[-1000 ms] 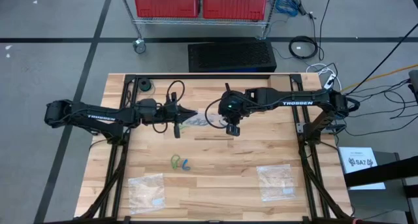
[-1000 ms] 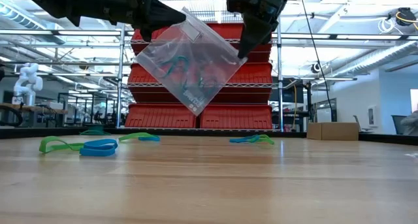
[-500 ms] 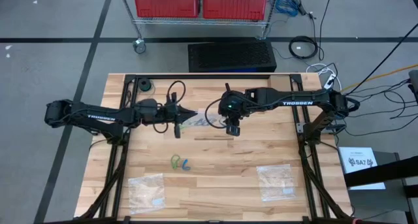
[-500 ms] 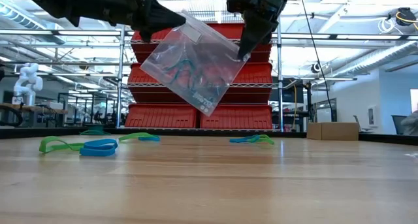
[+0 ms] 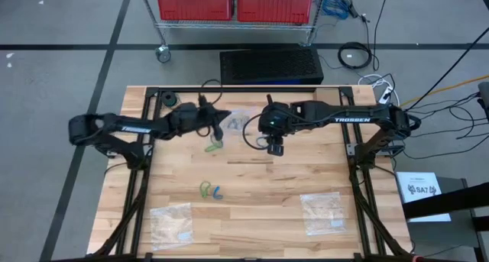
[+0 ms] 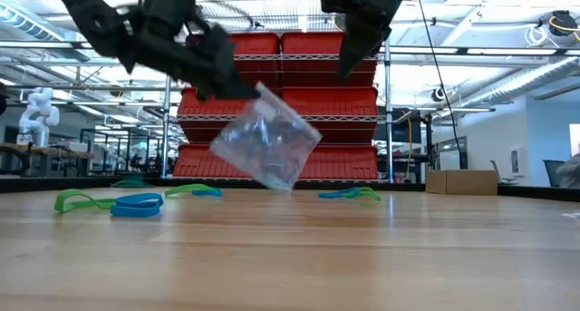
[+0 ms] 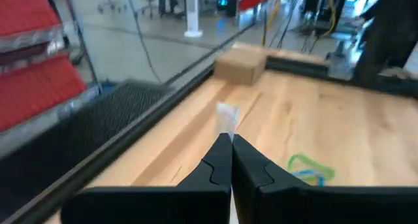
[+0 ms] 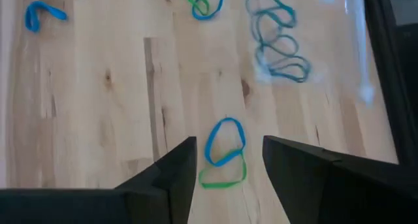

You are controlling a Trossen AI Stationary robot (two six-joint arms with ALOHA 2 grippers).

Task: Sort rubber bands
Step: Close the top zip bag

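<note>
A clear plastic bag (image 6: 267, 148) with blue-green rubber bands inside hangs above the table's far middle, and my left gripper (image 5: 221, 118) is shut on it. My right gripper (image 5: 275, 147) stands open to the bag's right, higher than it, touching nothing. Below its spread fingers a blue and a green rubber band (image 8: 223, 152) lie flat on the wood. More loose rubber bands lie at the table's middle (image 5: 212, 146) and nearer the front (image 5: 210, 191). In the low view these show as green (image 6: 77, 200) and blue (image 6: 136, 205) loops. My left gripper pinches the bag's upper corner (image 6: 254, 89) between its two shut fingers. A small strip of the clear plastic (image 7: 227, 118) sticks out past the fingertips. The fingers come nearly level from the table's left. The bag hangs tilted below them, clear of the table.
Two clear plastic bags lie near the front edge, one at the left (image 5: 170, 222) and one at the right (image 5: 323, 211). A black frame rail (image 5: 237, 90) runs along the far edge, with a small black roll (image 5: 168, 101) at far left. Bare wood lies between the front bags.
My right gripper has opened and let go of the bag's corner while staying in place. My left gripper has swung toward the table's far edge and sunk a little, still shut on the bag. The bag now hangs lower, from the left gripper alone.
</note>
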